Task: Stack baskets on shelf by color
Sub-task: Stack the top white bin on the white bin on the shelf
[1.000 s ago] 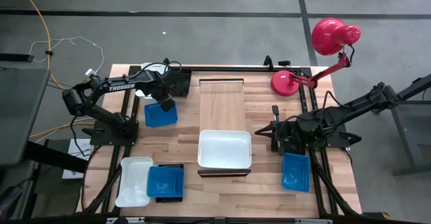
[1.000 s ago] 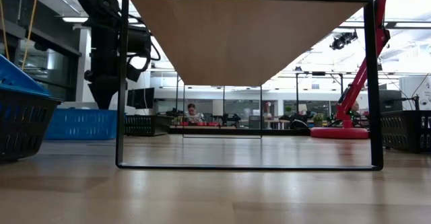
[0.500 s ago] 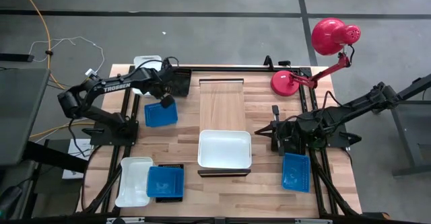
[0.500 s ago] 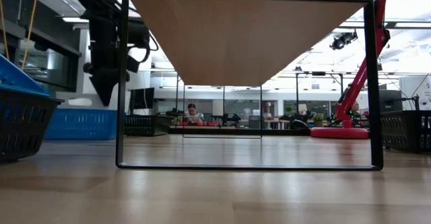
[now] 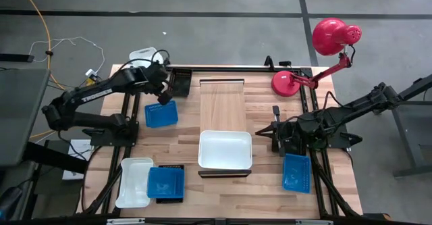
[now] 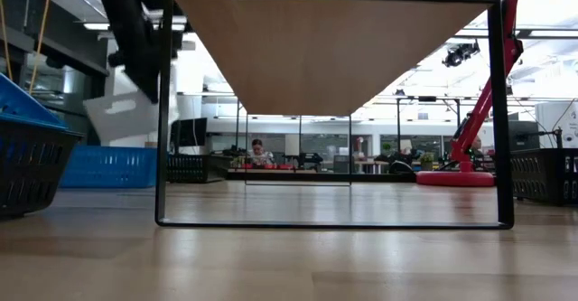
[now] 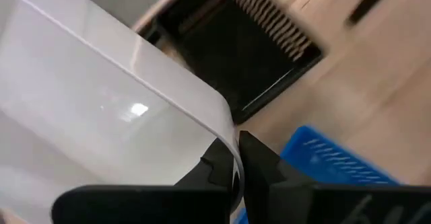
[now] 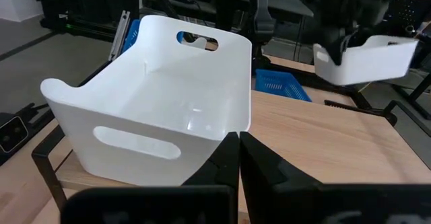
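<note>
My left gripper [image 5: 162, 82] is shut on a white basket [image 5: 143, 54], raised over the table's far left corner; the low view shows that basket [image 6: 126, 116] tilted in the air. The shelf [image 5: 223, 107] runs down the table's middle. Another white basket [image 5: 225, 149] stands with its bottom on the shelf's near end. My right gripper [image 5: 258, 131] is shut and hovers just right of that basket [image 8: 155, 116], holding nothing. A blue basket [image 5: 161, 114] and a black basket [image 5: 179, 83] sit on the table below the left arm. My left gripper pinches the white basket's rim [image 7: 225, 126] beside a rounded corner, one finger inside the wall and one outside. The fingers slant steeply down from above. The basket [image 8: 363, 59] is lifted clear of the table and hangs tilted from the fingers.
At the near left a white basket [image 5: 133, 182] lies beside a blue basket [image 5: 166, 182] that sits on a black one. Another blue basket [image 5: 297, 172] lies near the right arm. A red lamp [image 5: 317, 56] stands at the far right corner.
My left gripper has risen over the table's far left corner with the white basket. The basket has come up off the table, hangs clear of it and has tipped.
</note>
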Controlling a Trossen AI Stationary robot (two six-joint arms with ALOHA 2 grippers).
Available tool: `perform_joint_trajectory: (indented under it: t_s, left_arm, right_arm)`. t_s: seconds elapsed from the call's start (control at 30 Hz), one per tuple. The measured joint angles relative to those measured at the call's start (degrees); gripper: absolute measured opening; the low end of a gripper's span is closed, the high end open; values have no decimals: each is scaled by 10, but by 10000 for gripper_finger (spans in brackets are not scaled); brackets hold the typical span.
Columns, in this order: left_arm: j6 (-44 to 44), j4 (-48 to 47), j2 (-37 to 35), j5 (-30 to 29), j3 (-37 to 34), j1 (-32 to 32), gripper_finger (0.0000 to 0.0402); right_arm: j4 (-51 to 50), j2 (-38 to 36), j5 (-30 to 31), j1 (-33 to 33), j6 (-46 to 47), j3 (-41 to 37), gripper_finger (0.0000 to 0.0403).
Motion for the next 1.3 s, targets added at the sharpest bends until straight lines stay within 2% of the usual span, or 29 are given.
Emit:
perform_joint_trajectory:
  t_s: [0.17, 0.33, 0.5, 0.67, 0.8, 1.07, 1.2, 1.3]
  left_arm:
    - [0, 0, -21, -8, 51, -69, 0]
    - [1, -29, -4, -63, 127, -180, 0]
    - [5, -77, 38, -138, 216, -295, 0]
    - [42, -87, 92, -152, 293, -402, 0]
    - [83, -87, 156, -170, 351, -483, 0]
    - [185, -125, 302, -149, 512, -582, 0]
    - [187, -163, 354, -50, 607, -598, 0]
    - [192, -171, 381, 20, 645, -609, 0]
  right_arm:
    - [0, 0, 0, 0, 0, 0, 0]
    - [0, 0, 15, 0, 0, 0, 0]
    - [-9, 0, 96, 0, 8, 0, 0]
    - [-42, 0, 189, 0, 43, 0, 0]
    - [-70, 0, 230, 0, 73, 0, 0]
    - [-80, 0, 239, 1, 90, 0, 0]
    - [-84, 0, 239, 2, 90, 0, 0]
    - [-89, 0, 238, 2, 91, 0, 0]
